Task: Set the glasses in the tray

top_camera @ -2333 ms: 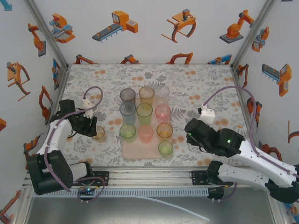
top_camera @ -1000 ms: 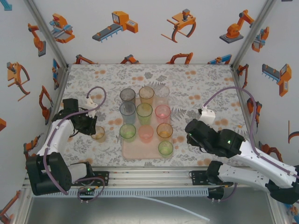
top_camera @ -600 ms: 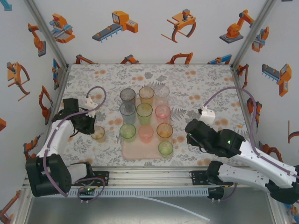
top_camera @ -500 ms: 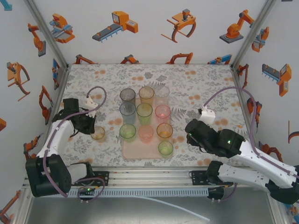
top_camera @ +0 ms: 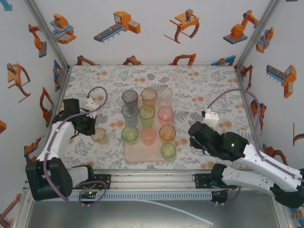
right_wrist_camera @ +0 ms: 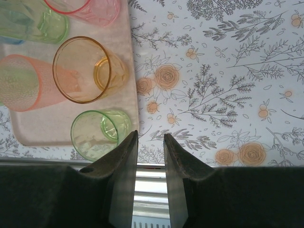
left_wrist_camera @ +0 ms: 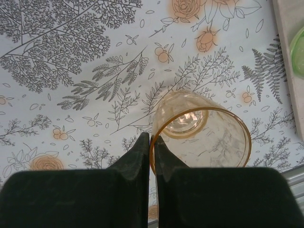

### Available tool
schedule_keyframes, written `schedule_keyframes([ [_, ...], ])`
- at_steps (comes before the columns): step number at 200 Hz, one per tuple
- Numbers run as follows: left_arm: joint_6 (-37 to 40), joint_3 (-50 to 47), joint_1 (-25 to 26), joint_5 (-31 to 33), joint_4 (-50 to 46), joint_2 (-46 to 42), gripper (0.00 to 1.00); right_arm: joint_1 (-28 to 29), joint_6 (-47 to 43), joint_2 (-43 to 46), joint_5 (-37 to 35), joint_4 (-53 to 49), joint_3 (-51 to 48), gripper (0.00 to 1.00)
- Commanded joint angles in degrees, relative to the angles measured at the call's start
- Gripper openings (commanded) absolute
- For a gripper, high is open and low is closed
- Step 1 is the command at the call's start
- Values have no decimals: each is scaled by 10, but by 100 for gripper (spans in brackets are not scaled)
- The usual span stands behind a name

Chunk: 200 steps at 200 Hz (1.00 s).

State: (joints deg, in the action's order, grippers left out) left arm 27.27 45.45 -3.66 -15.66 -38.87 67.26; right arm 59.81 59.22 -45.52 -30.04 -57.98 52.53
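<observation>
The left claw (left_wrist_camera: 152, 138) is seen pinched tight on the rim wall of the amber glass (left_wrist_camera: 223, 142), one finger inside the mouth and one outside, the glass standing on the patterned table (left_wrist_camera: 71, 57) off the tray. Ahead of this claw and to its left, bare tablecloth is offered. Far to its right, the tray (left_wrist_camera: 289, 28) edge is caught, with a green glass (left_wrist_camera: 299, 52) just inside it. From above, the cell's side wall (top_camera: 28, 95) is found close behind this arm. Between the gripped glass and the tray's near side a strip of free cloth is left. Over to the right claw (right_wrist_camera: 150, 137): the jaws are held slightly apart with nothing between them, above the table's near edge, where the metal rail (right_wrist_camera: 150, 175) is glimpsed. Just left of its fingertips the tray's corner is occupied by a green tumbler (right_wrist_camera: 97, 133). Beyond that, an orange tumbler (right_wrist_camera: 85, 69) and a pink tumbler (right_wrist_camera: 23, 83) are packed close. Ahead and to the right of this claw, open tablecloth is shown. Ten glasses are counted on the tray from above.
</observation>
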Motion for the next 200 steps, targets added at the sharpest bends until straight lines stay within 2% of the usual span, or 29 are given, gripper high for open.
schedule_keyframes([
  [1,-13,27,4,-5,-27,-6,10,-3,14,6,-7,8,-8,30],
  [131,-44,138,12,6,-147,-77,13,-11,-3,4,-20,15,-8,30],
  [200,-62,181,72,34,-194,-112,14,-17,-12,3,-11,21,-9,30],
])
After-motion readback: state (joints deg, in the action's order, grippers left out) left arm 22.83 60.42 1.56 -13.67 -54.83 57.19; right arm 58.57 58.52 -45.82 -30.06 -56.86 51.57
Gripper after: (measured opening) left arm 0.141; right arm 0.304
